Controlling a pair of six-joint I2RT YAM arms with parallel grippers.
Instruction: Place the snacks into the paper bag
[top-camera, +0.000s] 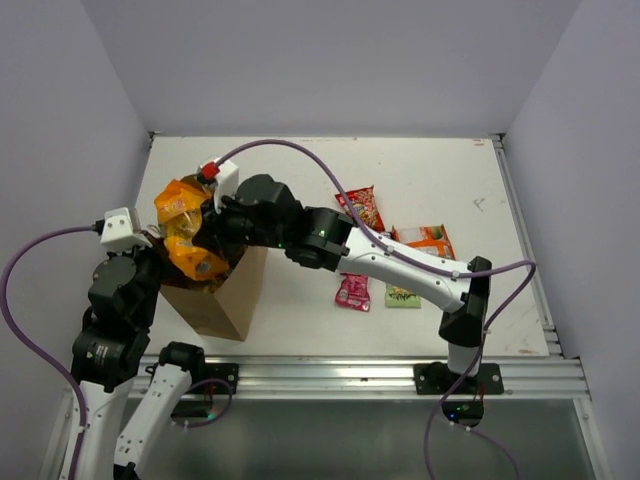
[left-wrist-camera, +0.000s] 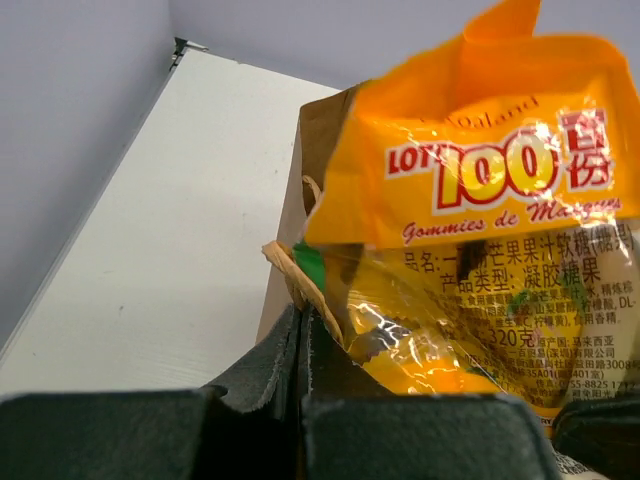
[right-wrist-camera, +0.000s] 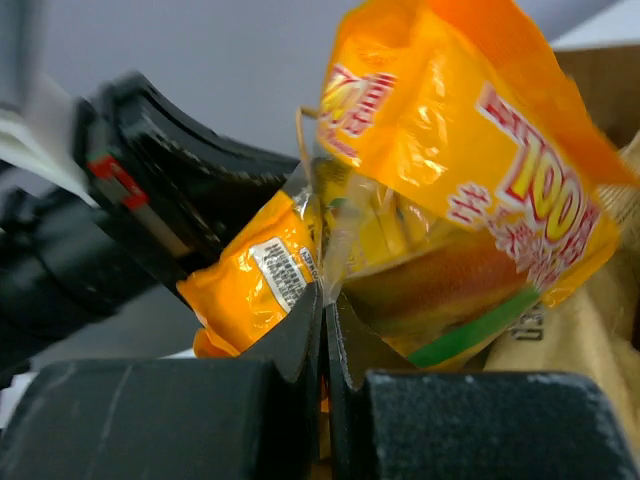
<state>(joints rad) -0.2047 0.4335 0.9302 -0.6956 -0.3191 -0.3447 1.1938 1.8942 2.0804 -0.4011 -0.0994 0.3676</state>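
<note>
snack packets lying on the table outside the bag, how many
4, all right of the paper bag: red packet at the back, orange-cream packet beside it, pink packet and green packet nearer. The right arm may hide more.

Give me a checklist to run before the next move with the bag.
1. Bag upright: ok.
2. Left fingers shut on the handle: ok.
3. Right fingers shut on the yellow packet: ok.
4. Yellow packet fully inside the bag: not ok, it sticks out the top.
5. Room left inside the bag: cannot tell.
6. All snacks bagged: not ok; red packet, orange-cream packet, pink packet and green packet lie outside.
</note>
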